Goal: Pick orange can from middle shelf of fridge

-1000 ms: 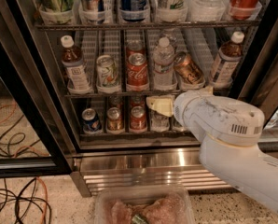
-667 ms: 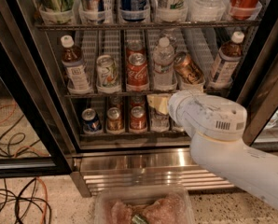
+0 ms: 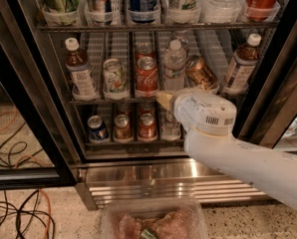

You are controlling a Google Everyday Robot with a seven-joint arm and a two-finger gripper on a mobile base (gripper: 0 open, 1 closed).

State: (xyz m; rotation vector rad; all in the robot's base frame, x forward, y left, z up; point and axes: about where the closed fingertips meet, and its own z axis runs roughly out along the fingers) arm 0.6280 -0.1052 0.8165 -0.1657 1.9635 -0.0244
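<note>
The fridge [image 3: 138, 176] stands open in front of me. On its middle shelf [image 3: 113, 101] the orange can [image 3: 201, 72] leans tilted in the lane right of a clear water bottle [image 3: 174, 63]. A red Coca-Cola can [image 3: 146, 75] and a white-and-green can [image 3: 114, 76] stand further left. My gripper [image 3: 163, 99] sits at the shelf's front edge, below the water bottle and down-left of the orange can, apart from it. The white arm [image 3: 208, 118] hides the lower right of the shelf.
Brown bottles [image 3: 79, 68] [image 3: 240, 63] flank the middle row. Above is a shelf of cans and bottles [image 3: 143, 4]; below is a row of cans [image 3: 122, 127]. Black door frames stand on both sides [image 3: 34, 108]. Cables [image 3: 14, 208] lie on the floor at left. A clear tub [image 3: 153, 220] is nearest me.
The arm has shifted left and a little upward, bringing the gripper from below the shelf edge up to it. The cans and bottles have not moved.
</note>
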